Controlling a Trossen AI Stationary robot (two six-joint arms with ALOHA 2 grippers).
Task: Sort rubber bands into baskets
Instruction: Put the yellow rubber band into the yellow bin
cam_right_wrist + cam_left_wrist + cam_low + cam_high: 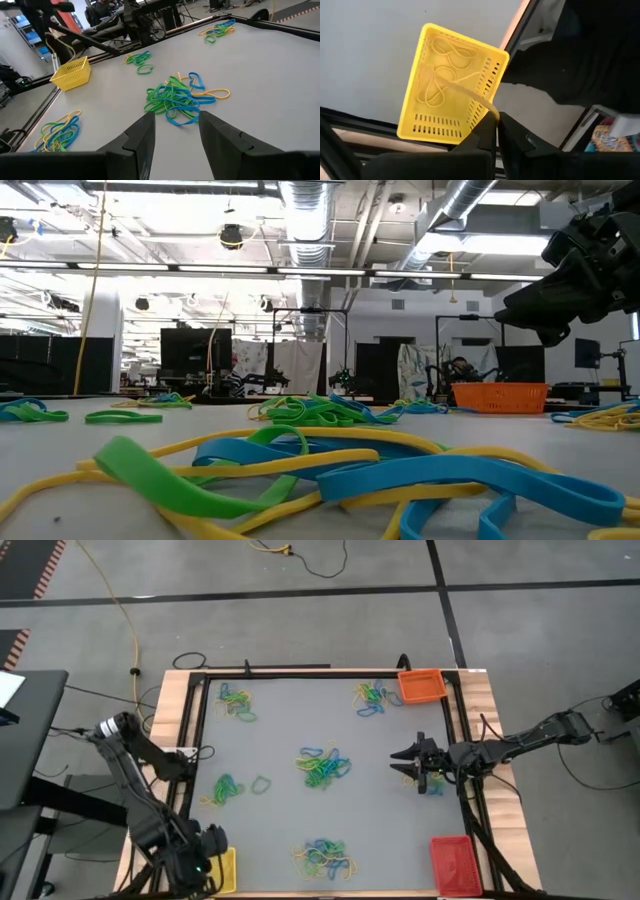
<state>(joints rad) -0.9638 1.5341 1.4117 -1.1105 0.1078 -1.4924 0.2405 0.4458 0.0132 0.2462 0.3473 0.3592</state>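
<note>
The left hand point(496, 131), pinched shut on a yellow rubber band point(465, 92), hung just above the yellow basket point(451, 85), into which the band trailed, while the right hand point(418, 764) waited open far away

Left tool point(496, 131) is clamped shut at the counter's near left corner; right tool point(408, 764) hangs open near the counter's right edge.

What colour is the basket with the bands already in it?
Yellow. The basket holds yellow rubber bands, and it shows best in the left wrist view.
</note>
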